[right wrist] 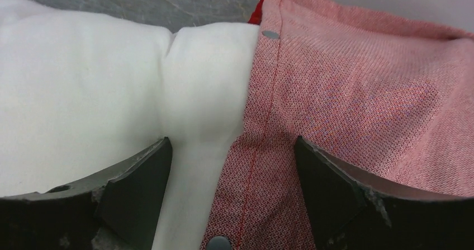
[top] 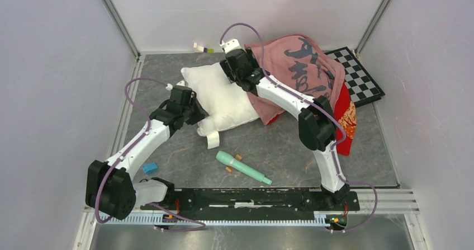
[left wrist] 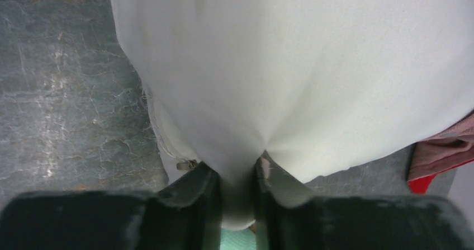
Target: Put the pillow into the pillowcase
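Observation:
The white pillow (top: 221, 96) lies at the table's middle back, its right end inside the pinkish-red pillowcase (top: 304, 65) with dark brush marks. My left gripper (top: 197, 114) is shut on the pillow's near-left corner; the wrist view shows white fabric (left wrist: 290, 65) pinched between my fingers (left wrist: 195, 194). My right gripper (top: 237, 78) is open over the pillowcase's mouth. In its wrist view, the jaws straddle the hem (right wrist: 262, 132), with pillow (right wrist: 84, 88) on the left and pillowcase (right wrist: 363, 93) on the right.
A black-and-white checkerboard (top: 358, 76) lies at the back right under the pillowcase. A teal cylindrical tool (top: 243, 167) and small orange bits lie in front of the pillow. A blue block (top: 149, 168) sits near the left arm. Small items (top: 201, 48) rest by the back wall.

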`<move>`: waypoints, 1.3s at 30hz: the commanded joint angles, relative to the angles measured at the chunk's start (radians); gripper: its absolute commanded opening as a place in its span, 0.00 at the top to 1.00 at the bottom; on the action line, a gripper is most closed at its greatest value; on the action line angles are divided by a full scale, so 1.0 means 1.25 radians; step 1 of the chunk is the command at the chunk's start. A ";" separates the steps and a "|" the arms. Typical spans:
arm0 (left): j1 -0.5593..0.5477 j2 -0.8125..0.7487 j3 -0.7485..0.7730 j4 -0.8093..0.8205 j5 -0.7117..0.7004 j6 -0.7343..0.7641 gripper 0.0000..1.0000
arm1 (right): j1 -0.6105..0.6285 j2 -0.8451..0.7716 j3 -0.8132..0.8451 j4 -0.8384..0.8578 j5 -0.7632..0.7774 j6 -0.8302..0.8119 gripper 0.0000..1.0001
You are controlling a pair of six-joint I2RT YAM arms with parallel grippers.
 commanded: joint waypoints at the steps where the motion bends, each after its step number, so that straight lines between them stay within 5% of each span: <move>1: 0.021 -0.014 0.050 -0.064 0.016 0.024 0.54 | -0.030 -0.091 -0.123 0.028 -0.019 0.035 0.15; 5: 0.061 -0.029 0.129 -0.086 0.016 0.015 0.06 | -0.030 -0.124 -0.166 0.035 -0.042 0.059 0.16; 6: 0.086 -0.029 0.154 -0.092 0.022 0.010 0.00 | -0.030 -0.134 -0.182 0.041 -0.052 0.062 0.17; 13: 0.147 0.090 0.295 -0.067 0.048 0.000 0.00 | -0.027 -0.211 -0.329 0.110 -0.119 0.074 0.24; 20: 0.146 0.314 0.265 0.058 0.112 -0.054 0.00 | -0.010 -0.220 -0.309 0.078 -0.114 0.054 0.24; 22: 0.146 0.349 0.239 0.078 0.111 -0.065 0.11 | -0.008 -0.212 -0.267 0.052 -0.102 0.046 0.23; 26: 0.146 0.364 0.163 0.119 0.101 -0.078 0.60 | -0.008 -0.188 -0.172 0.018 -0.043 0.015 0.17; 29: 0.147 0.370 0.134 0.129 0.101 -0.078 0.83 | -0.008 -0.143 -0.084 0.014 0.001 -0.006 0.14; 33: 0.147 0.377 0.123 0.135 0.106 -0.078 0.96 | -0.008 -0.051 0.046 0.003 0.021 -0.033 0.10; 39: 0.146 0.372 0.134 0.123 0.102 -0.070 0.98 | -0.022 0.032 0.092 0.004 0.017 -0.050 0.08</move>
